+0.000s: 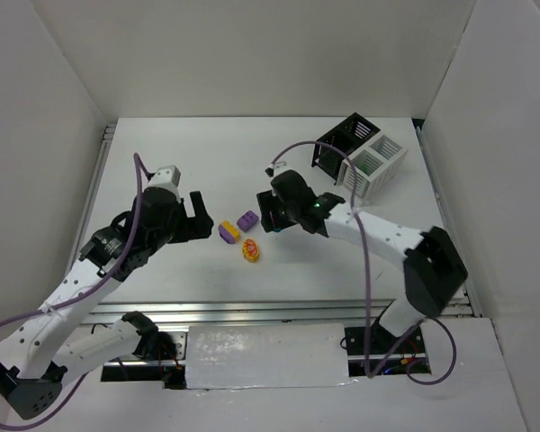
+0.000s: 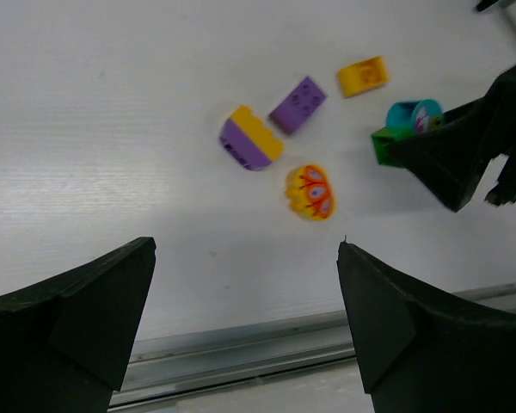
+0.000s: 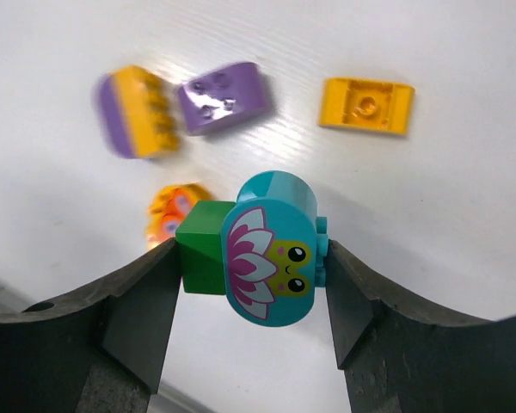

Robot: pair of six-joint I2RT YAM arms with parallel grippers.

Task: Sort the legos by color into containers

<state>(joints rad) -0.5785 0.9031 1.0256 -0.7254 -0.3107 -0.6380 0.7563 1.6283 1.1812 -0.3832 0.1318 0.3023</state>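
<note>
Robotics lab cell: white table (image 1: 207,153); white panel walls (image 1: 252,54) at 9, 12, 3 o'clock; aluminium rail (image 1: 279,310) at 6.

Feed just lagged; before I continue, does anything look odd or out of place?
Yes. The right gripper is shut on two pieces at once: a teal oval plastic brick with a printed flower and a green plastic block touching its side. Different colours, so releasing both together would likely mis-sort.

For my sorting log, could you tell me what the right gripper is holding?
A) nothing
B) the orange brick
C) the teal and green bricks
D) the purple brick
C: the teal brick and green brick sit pinched together in the right gripper.
</note>
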